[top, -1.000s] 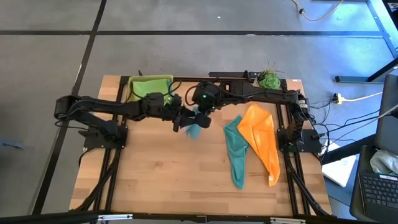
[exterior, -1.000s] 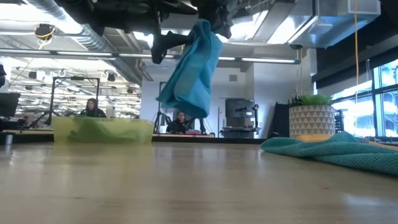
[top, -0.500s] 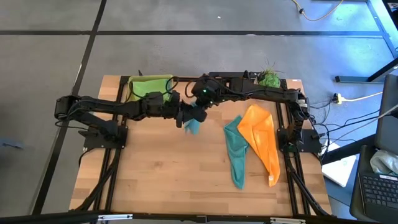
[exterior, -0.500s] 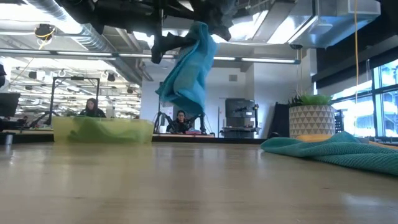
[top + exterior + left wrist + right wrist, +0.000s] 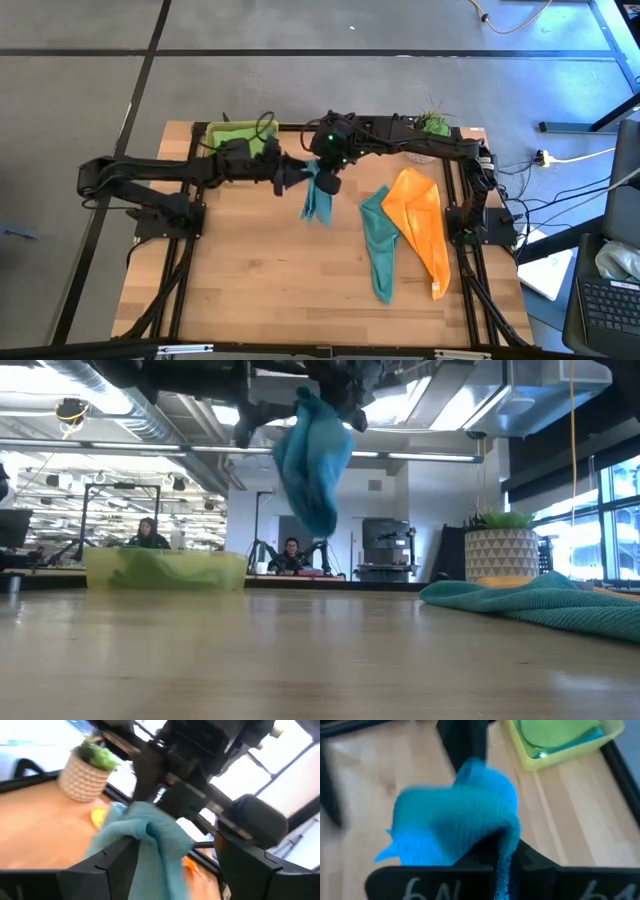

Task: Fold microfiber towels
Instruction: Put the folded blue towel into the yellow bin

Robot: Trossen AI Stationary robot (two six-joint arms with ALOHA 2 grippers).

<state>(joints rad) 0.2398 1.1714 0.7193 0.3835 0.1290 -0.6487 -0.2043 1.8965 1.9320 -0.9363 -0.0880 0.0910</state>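
Note:
A light blue towel [image 5: 318, 202] hangs in the air over the middle of the table, bunched, with my right gripper [image 5: 326, 176] shut on its top. My left gripper [image 5: 296, 177] stands open beside it on the left, level, its two fingers on either side of the towel's upper fold [image 5: 145, 832]. A teal towel [image 5: 378, 245] and an orange towel [image 5: 420, 228] lie flat on the table's right half, side by side. A lime green towel [image 5: 242, 140] lies in the yellow-green tray [image 5: 212, 132] at the far left. My right gripper pinches a bunched upper part of the light blue towel [image 5: 485, 827] between its two fingers, slanting down from the far right. Several layers bulge over the fingers. The towel hangs slack below them [image 5: 315, 480], clear of the table. My left gripper's finger [image 5: 117, 857] stands right beside the cloth; whether it touches, I cannot tell.
A potted plant [image 5: 432, 127] stands at the far right corner. The tray [image 5: 165, 570] sits by the far edge on the left. Bare wood [image 5: 260, 280] spreads over the near left half. People sit in the room behind the table.
My left gripper, open throughout, has drawn back toward the table's left and far edge and risen a little. My right gripper has shifted slightly toward the far edge with the light blue towel. The towel has swung and now hangs narrower and more bunched.

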